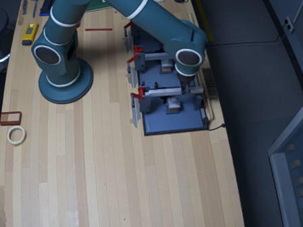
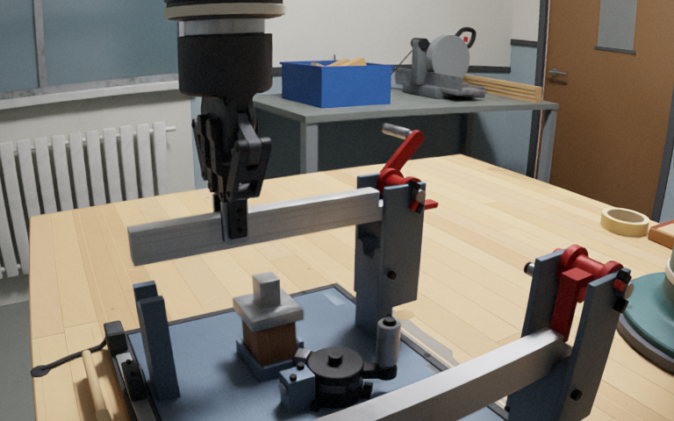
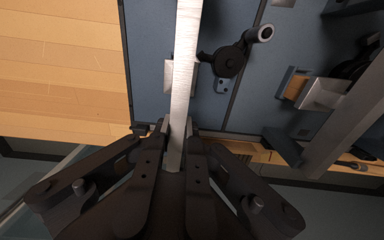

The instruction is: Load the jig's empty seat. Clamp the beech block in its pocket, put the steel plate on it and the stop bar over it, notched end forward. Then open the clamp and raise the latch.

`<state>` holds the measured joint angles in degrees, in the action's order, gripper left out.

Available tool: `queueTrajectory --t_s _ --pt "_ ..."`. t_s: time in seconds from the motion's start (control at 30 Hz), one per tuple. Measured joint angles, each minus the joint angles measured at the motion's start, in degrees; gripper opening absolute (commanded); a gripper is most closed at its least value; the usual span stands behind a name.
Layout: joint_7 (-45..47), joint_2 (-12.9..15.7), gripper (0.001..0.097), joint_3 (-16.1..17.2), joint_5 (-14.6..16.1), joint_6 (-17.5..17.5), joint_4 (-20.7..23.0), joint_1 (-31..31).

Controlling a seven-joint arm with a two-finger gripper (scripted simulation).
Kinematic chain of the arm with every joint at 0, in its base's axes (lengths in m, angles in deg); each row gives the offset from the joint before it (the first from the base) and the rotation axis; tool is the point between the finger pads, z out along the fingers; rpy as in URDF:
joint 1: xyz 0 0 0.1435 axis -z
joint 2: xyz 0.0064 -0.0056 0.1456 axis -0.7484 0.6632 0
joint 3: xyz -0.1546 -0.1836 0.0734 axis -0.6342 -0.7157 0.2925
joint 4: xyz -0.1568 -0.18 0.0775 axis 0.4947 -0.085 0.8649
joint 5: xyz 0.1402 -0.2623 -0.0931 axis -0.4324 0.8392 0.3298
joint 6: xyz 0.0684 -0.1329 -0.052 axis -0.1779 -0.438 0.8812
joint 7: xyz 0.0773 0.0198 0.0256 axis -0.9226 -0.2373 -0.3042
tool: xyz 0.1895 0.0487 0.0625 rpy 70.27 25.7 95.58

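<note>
The steel plate [image 2: 267,308] lies on the beech block [image 2: 270,341], which sits in its pocket beside the black clamp [image 2: 334,371]. Above them the grey stop bar [image 2: 258,223] hangs level in my gripper [image 2: 233,226], which grips it near its free end, while its other end reaches the slot of the tall post [image 2: 390,248] under the raised red latch [image 2: 401,159]. In the wrist camera the bar [image 3: 184,73] runs straight over the plate [image 3: 169,76]. A short post [image 2: 156,332] stands below the bar's free end.
Behind the jig stand a radiator, a grey table with a blue bin [image 2: 335,82] and a saw. A second seat [image 2: 556,342] with its bar down and latch lowered stands to the near right. A tape roll [image 2: 624,221] lies on the bench.
</note>
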<state>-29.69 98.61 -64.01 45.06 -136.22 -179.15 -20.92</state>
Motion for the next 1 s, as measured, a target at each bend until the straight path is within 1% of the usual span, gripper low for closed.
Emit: queueTrajectory --t_s 1.0 --pt "0.0 0.4 0.008 0.0 0.0 0.6 -0.2 0.0"
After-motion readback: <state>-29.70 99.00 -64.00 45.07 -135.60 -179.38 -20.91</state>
